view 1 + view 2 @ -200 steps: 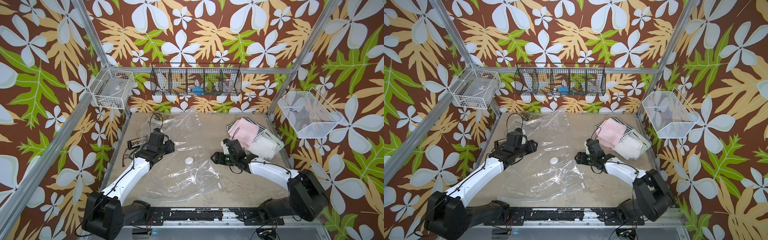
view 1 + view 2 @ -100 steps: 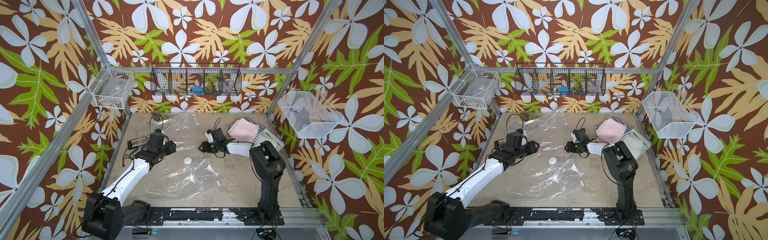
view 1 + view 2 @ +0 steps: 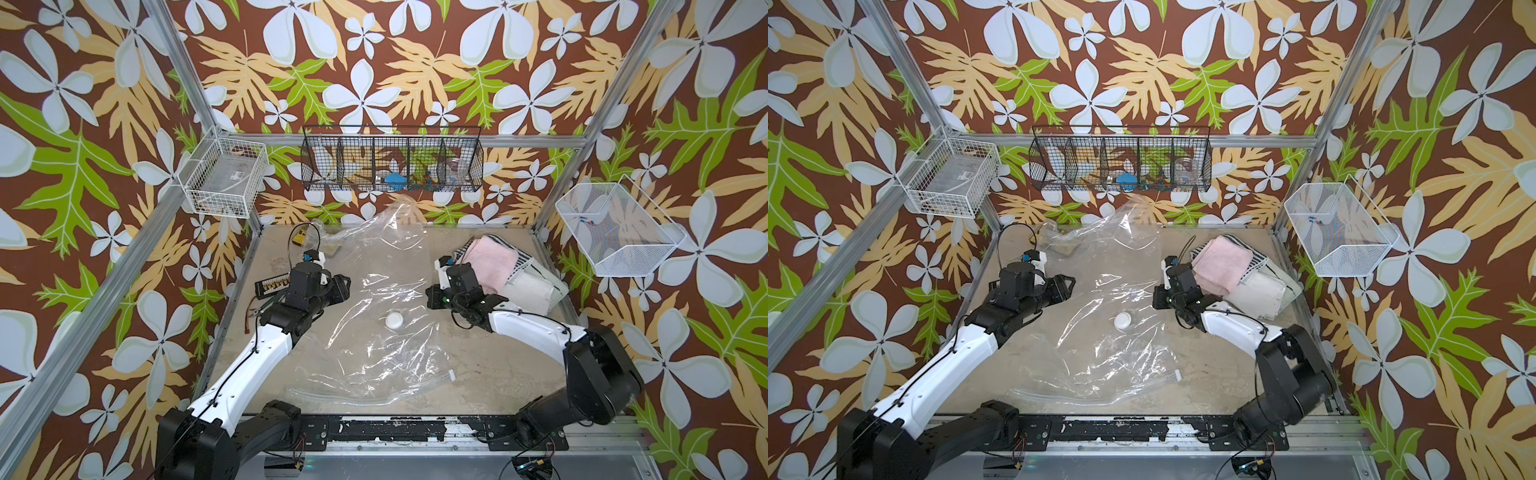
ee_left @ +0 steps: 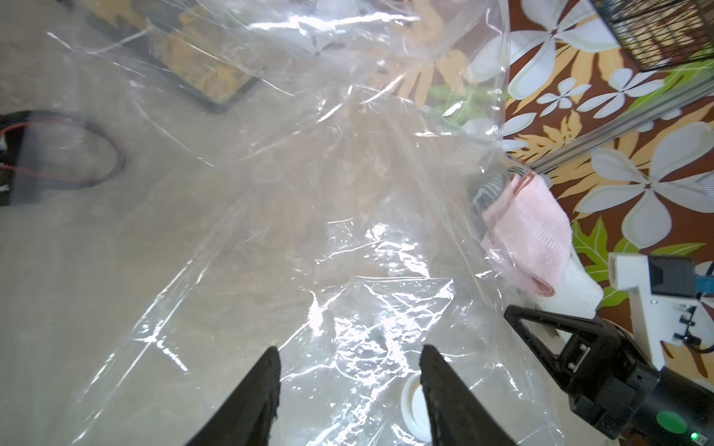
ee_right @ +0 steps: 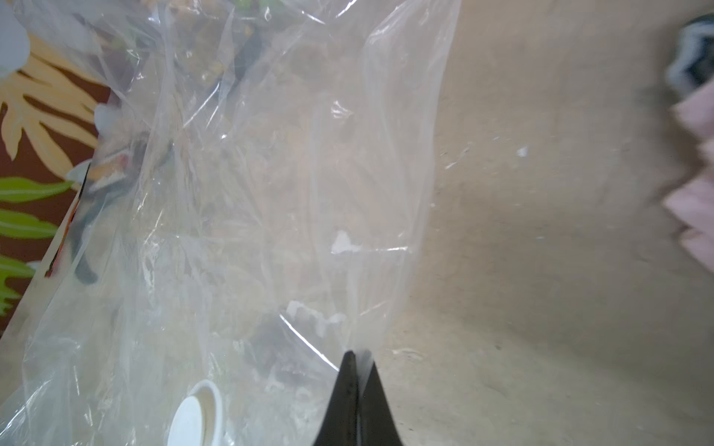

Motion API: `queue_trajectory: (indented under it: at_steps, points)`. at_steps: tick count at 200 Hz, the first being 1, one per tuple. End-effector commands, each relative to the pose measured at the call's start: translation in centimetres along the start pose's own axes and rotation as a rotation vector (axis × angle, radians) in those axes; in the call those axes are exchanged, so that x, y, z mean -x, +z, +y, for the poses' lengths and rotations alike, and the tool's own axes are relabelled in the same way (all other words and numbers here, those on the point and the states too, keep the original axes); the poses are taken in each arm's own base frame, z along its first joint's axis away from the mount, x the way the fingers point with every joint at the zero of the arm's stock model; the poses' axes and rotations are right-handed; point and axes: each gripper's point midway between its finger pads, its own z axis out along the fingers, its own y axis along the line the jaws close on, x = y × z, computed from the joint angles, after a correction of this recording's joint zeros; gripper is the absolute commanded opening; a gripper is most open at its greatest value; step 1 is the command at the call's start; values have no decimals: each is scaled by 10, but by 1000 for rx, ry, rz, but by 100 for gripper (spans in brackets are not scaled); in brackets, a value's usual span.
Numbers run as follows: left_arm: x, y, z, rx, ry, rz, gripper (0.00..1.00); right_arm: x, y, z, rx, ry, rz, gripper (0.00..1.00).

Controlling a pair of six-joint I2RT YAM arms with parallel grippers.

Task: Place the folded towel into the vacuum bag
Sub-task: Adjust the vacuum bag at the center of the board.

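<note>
Right gripper (image 5: pixel 359 360) pinches the bag (image 3: pixel 376 353) by its edge; left gripper (image 4: pixel 349 357) hangs open above the film. The pink towel (image 3: pixel 492 266) sits on a pile nearby, outside the bag. The slick film could slip from that thin pinch if pulled.

Brown floral wallpaper (image 3: pixel 415 75), aluminium posts (image 3: pixel 184 75), scuffed beige tabletop (image 3: pixel 498 365), wire baskets (image 3: pixel 224 176).

The vacuum bag (image 3: pixel 365 266) lies across the table (image 3: pixel 498 370) from far wall to near edge, valve cap (image 3: pixel 394 320) at its centre, left gripper (image 3: pixel 345 286) on its left, right gripper (image 3: pixel 429 297) at its right edge, the folded towel (image 3: pixel 492 266) topping a cloth stack (image 3: pixel 534 291) far right
</note>
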Motion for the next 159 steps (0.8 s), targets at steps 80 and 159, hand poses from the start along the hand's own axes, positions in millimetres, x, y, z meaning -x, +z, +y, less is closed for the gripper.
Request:
queue_trajectory:
  at_steps: [80,159]
  points:
    - [-17,23,-38,-88,47,37,59,60,123,6,62,218,66,7]
    - [-30,39,-85,-171,78,83,60,60,36,-43,-143,146,93,66]
